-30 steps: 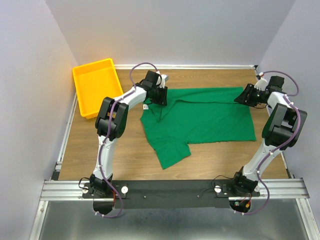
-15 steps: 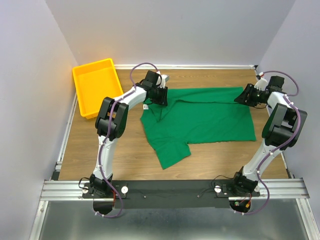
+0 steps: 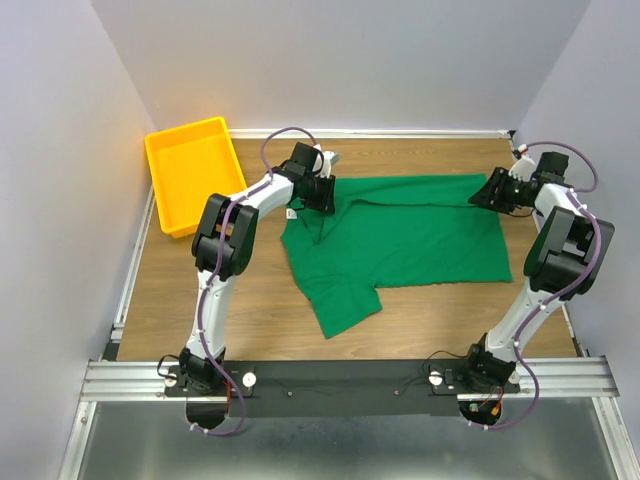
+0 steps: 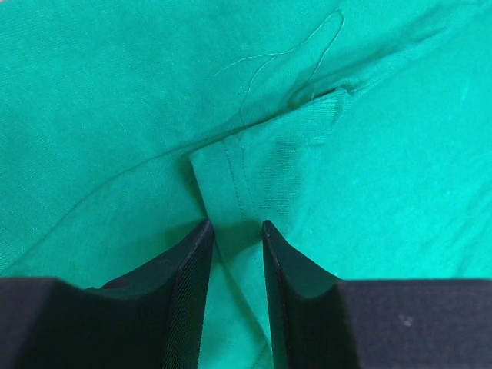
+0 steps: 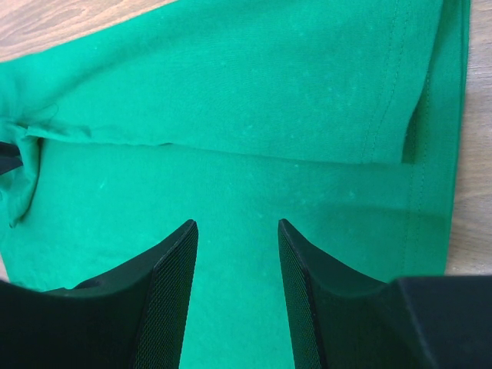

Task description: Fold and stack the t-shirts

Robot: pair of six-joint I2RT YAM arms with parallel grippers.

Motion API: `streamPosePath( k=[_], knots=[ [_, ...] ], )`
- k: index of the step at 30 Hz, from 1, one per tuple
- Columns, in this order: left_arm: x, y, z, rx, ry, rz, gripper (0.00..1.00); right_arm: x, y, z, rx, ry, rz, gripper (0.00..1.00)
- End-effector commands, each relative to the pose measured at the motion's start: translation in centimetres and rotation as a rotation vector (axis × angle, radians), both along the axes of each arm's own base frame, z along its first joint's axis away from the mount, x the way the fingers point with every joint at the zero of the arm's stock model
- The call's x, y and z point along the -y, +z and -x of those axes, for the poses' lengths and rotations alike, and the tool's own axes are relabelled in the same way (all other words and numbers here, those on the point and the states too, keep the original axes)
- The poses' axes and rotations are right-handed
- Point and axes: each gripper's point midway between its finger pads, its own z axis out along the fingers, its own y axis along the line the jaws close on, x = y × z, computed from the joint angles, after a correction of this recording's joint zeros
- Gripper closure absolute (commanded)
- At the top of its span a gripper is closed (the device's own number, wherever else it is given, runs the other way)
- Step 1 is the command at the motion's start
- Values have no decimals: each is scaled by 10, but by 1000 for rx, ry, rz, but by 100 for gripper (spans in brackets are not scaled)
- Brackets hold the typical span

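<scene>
Where the t-shirt lies: the dark green t-shirt point(image 3: 410, 235) is spread on the wooden table point(image 3: 200, 290), middle to right of the top frame, one sleeve pointing to the lower left.
Fold: a strip along its upper edge is doubled over; the right wrist view shows that stitched hem point(image 5: 384, 84) lying on the layer below.
Left pincer point(image 3: 320, 193): at the shirt's upper-left corner. From above, its black body hides the fingertips and the cloth under them.
Left pincer, close view point(image 4: 235, 231): the fingers stand close together, but not closed on a hemmed flap of the t-shirt point(image 4: 115, 100) that runs down between them. Their bases are cut off by the bottom edge.
Right pincer point(image 3: 493, 192): at the shirt's upper-right corner.
Right pincer, close view point(image 5: 234, 231): released, fingers well apart, with flat cloth point(image 5: 231, 77) showing in the gap. Whether the tips touch it cannot be told.
White speck point(image 3: 292, 213): by the shirt's left edge, beside the left arm, too small to make out.
Yellow tray point(image 3: 170, 205): upper left, well apart from the shirt.
</scene>
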Motion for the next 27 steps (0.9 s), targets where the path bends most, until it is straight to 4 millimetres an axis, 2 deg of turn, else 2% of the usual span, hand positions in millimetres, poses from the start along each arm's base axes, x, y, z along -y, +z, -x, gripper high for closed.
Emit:
streamPosePath(
  k=[1,6,9,10,14,18,27],
  knots=[
    [1,-10,4,-32,-17,-7,59,-4,14,5,22,8,-14,46],
    [2,-10,4,-35,-20,-4,60,-5,14,5,23,9,-15,46],
    [7,-6,5,-31,-44,22,70,-5,14,4,22,8,-16,46],
    [7,-5,5,-29,-47,27,79,-5,15,4,24,10,-16,46],
    [10,5,3,-1,-60,48,100,-5,15,4,24,8,-16,46],
    [12,15,3,28,-79,63,100,-4,15,4,25,7,-14,46],
    [24,27,19,39,-179,132,100,-5,17,4,26,6,-18,46]
  ],
)
